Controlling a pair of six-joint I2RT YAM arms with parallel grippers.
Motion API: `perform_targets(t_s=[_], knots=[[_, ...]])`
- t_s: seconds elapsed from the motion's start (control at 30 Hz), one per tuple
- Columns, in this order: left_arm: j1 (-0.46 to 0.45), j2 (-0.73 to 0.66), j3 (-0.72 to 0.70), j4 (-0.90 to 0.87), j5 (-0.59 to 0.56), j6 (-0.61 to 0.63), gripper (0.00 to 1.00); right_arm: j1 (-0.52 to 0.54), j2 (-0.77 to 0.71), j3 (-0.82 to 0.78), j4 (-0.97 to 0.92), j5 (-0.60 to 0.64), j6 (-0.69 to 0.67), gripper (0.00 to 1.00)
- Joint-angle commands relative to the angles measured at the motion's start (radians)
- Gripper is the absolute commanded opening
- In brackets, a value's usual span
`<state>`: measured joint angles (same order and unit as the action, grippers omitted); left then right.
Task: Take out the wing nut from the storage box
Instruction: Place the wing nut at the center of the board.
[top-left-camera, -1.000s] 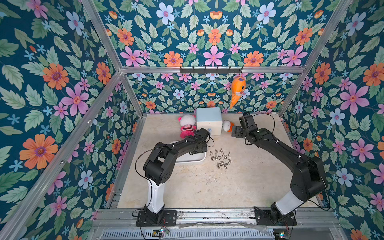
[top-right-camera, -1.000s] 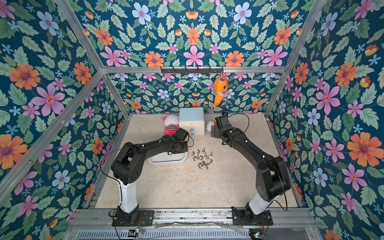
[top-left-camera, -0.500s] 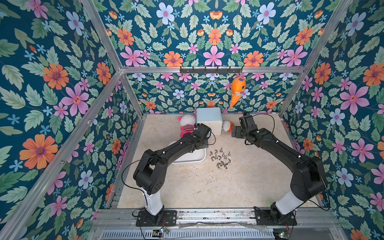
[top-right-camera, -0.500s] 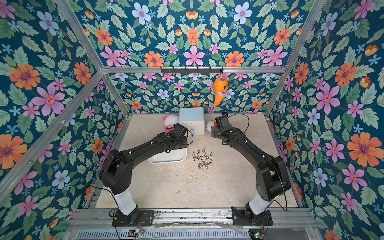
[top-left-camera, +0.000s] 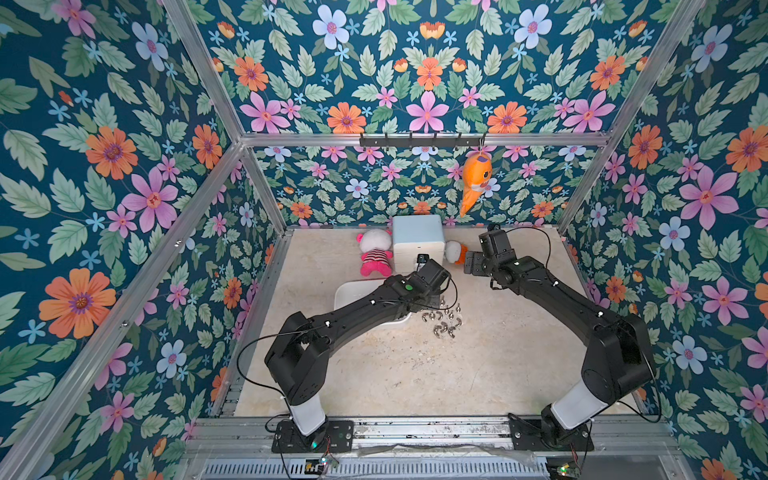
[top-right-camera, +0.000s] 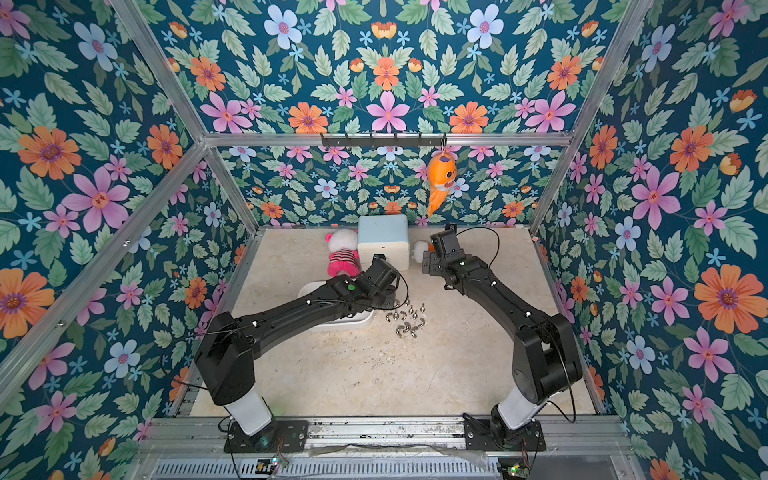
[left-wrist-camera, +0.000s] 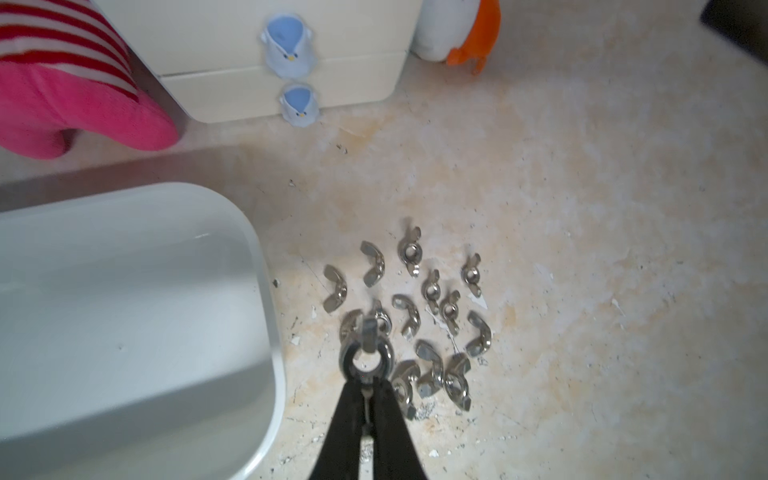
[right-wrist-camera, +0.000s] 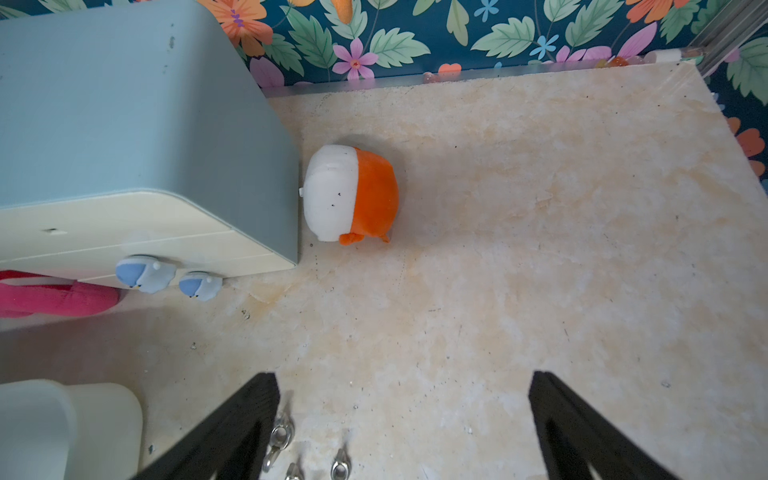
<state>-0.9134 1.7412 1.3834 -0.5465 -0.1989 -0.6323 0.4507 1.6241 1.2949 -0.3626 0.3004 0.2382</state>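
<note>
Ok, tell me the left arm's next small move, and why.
Probably lower a little and open the left gripper: it is shut on a wing nut, already clear of the storage box and over the pile of wing nuts on the table, so releasing there should add it to them.

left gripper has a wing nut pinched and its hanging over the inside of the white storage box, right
Not quite: the left gripper does pinch a wing nut, but the left wrist view shows it over the loose wing nuts on the table, beside the storage box.
</note>
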Motion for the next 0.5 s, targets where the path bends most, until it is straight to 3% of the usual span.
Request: perform_targets(t_s=[0.0,0.47], knots=[[-0.024,0.013,-0.021,-0.016,0.013,-0.045,0.08,-0.001,-0.011,0.009,0.0,0.021,0.004,0.99],[-0.084,0.084,-0.1,0.043,0.056,-0.12,0.08,-0.003,-0.017,0.009,-0.007,0.026,0.001,0.99]])
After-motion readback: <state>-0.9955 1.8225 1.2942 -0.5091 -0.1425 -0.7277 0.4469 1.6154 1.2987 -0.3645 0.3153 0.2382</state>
